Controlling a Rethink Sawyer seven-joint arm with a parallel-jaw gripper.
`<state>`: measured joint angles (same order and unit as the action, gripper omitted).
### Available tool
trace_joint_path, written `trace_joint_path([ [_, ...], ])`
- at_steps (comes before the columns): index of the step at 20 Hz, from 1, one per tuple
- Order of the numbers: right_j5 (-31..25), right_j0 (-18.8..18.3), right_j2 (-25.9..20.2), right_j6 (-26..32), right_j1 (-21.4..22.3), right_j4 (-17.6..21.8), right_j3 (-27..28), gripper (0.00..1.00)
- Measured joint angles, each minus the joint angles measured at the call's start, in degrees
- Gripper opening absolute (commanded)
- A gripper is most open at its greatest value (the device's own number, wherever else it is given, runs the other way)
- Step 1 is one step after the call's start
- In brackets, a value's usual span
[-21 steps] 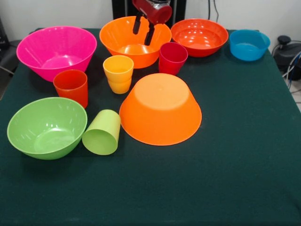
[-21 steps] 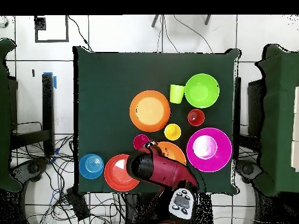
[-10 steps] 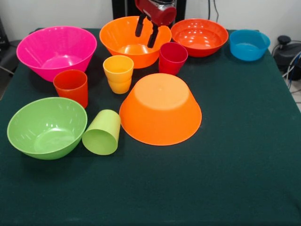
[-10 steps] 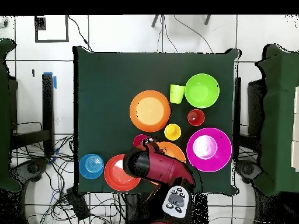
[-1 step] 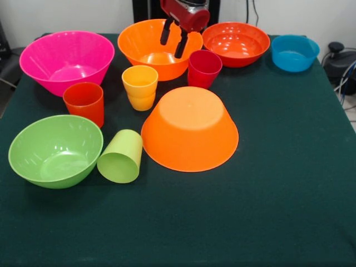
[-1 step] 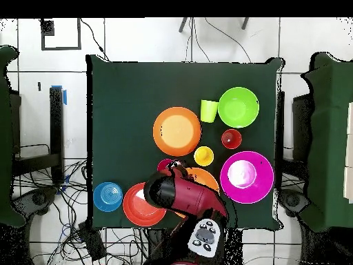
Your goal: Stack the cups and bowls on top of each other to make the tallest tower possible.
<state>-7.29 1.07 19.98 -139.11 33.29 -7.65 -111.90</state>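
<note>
My gripper [image 5: 173, 39] hangs open and empty over the right part of an upright large orange bowl [image 5: 150, 49], just behind the magenta-red cup [image 5: 204, 68]. A second orange bowl [image 5: 189, 129] lies upside down mid-table. The yellow-orange cup [image 5: 140, 87] and red-orange cup [image 5: 84, 102] stand upright, and the lime cup [image 5: 121, 157] lies on its side by the lime bowl [image 5: 55, 150]. The pink bowl [image 5: 67, 58] sits far left. From overhead the arm hides much of the upright orange bowl [image 6: 209, 179]. No tower is in view: every piece rests apart.
A red-orange bowl [image 5: 236, 43] and a small blue bowl [image 5: 295, 53] sit at the back right. The dark green cloth [image 5: 278, 183] covers the table. Cables and a black device [image 5: 339, 58] lie off the right edge.
The gripper has barely moved over the upright orange bowl, staying open. No cup or bowl has moved.
</note>
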Motion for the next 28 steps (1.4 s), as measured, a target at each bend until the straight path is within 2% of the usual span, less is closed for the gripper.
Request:
trace_joint_path([
  [19, 0.0, 2.7, 1.7, 0.0, -3.1, -13.0, 0.0, 1.00],
  [28, 0.0, 2.9, 1.8, 0.0, -3.6, -15.4, 0.0, 1.00],
])
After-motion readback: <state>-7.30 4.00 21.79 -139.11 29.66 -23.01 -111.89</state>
